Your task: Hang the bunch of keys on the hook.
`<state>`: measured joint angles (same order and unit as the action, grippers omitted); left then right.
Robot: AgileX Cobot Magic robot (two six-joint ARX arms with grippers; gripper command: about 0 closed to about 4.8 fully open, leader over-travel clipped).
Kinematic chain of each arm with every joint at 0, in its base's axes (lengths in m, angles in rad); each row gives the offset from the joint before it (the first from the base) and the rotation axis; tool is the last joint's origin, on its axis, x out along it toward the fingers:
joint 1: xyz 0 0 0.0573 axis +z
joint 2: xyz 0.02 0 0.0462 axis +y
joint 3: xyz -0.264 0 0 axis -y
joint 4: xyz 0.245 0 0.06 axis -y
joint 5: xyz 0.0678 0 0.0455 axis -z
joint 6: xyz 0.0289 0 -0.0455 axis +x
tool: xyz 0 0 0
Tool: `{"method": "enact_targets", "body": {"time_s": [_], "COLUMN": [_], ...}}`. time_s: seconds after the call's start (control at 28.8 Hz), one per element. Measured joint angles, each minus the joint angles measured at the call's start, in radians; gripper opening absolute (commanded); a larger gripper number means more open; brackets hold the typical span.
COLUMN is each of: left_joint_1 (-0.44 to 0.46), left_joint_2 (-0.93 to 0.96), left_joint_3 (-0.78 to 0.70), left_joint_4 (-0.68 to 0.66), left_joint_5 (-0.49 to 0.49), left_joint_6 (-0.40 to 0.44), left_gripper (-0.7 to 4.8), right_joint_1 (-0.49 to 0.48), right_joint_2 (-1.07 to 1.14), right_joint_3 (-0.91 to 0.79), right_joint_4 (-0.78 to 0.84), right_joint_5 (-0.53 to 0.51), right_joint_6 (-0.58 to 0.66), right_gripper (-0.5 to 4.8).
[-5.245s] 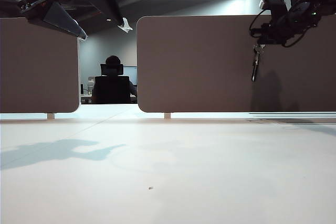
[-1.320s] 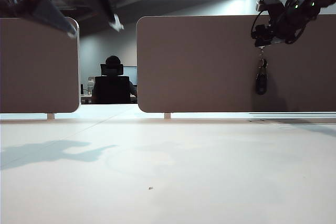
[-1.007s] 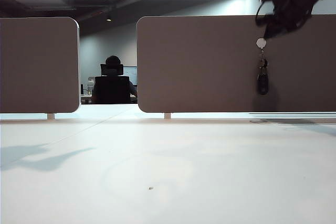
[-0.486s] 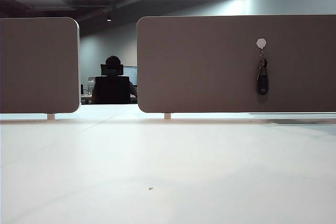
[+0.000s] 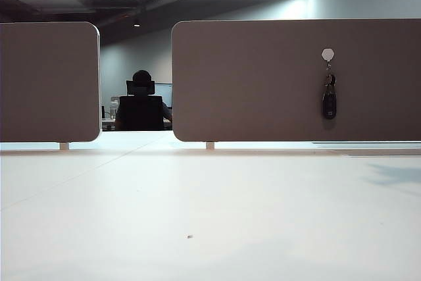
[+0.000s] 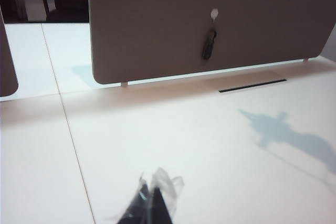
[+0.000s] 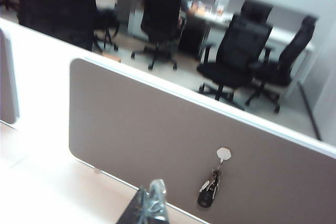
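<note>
One bunch of keys (image 5: 329, 100) hangs on one hook (image 5: 327, 54); both claws (image 6: 152, 203) (image 7: 152, 200) closed.

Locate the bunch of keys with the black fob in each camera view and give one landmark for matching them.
Exterior view: the bunch of keys with the black oval fob hangs on the brown divider panel, right of centre.
Left wrist view: the keys hang on the panel's face, far beyond the left hand.
Right wrist view: the keys hang low, near the right hand.
Shared landmark: the small white hexagonal hook directly above them.

Grey partition (image 5: 250, 80) on white table (image 5: 210, 208); office chairs (image 7: 236, 51) behind.
</note>
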<state>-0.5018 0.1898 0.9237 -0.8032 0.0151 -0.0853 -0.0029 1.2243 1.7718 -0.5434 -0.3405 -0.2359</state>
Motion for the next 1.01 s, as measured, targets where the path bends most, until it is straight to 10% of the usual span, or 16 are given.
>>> {"method": "enact_targets", "body": {"time_s": [1.01], "left_joint_1": [0.0], "left_joint_2": [-0.093], "left_joint_3": [-0.631], "left_joint_4": [0.564], "left_joint_5": [0.003], "left_joint_6": [-0.156], "left_gripper": [-0.05], "right_joint_1": [-0.003], "right_joint_2": [-1.013], "right_joint_3": [-1.195], "right_joint_4": [0.202], "right_joint_5": [0.038], "right_joint_6": [0.288], "right_gripper": [-0.09]}}
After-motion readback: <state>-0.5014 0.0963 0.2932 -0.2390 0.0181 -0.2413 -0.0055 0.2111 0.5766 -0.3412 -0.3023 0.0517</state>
